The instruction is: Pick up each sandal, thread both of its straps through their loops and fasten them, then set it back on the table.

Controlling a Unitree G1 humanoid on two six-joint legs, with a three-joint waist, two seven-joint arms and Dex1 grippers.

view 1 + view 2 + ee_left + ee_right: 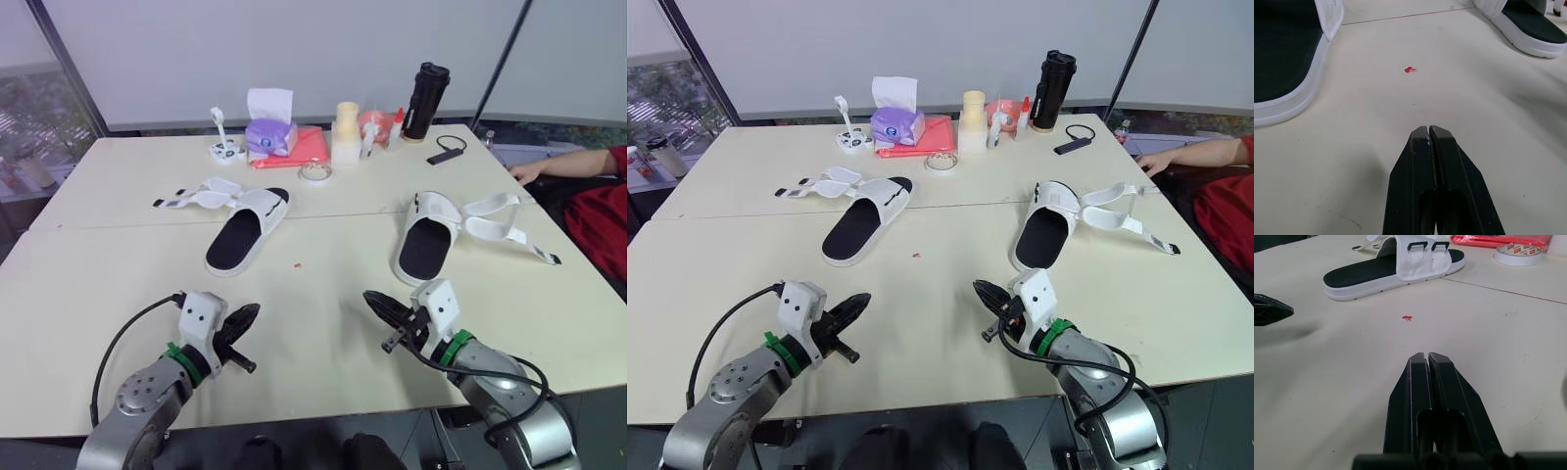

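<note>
Two white sandals are seen on the worktop (323,294). The left sandal (245,230) is laid a little left of the middle of the frame, and its straps (196,199) are spread open toward the upper left. The right sandal (429,245) is laid right of the middle, with its straps (500,220) flung out to the right. No strap is threaded yet, so the job is judged to be just starting.

The left hand (251,313) is held at the lower left and the right hand (374,300) at the lower right. Each hand is pinched tight shut and nothing is held in it. Both are well apart from the sandals.

If a sandal is reached for with a hand pinched shut like this, it can only be pushed away, not picked up. The loose straps look soft and floppy, so one could be caught alone and the shoe left dangling or dropped. The right sandal's straps are laid near a person's arm (573,162) at the upper right, so that arm could be bumped. A roll of tape (315,173) is set just above the left sandal in the frame and could be knocked if the sandal is shoved.
</note>
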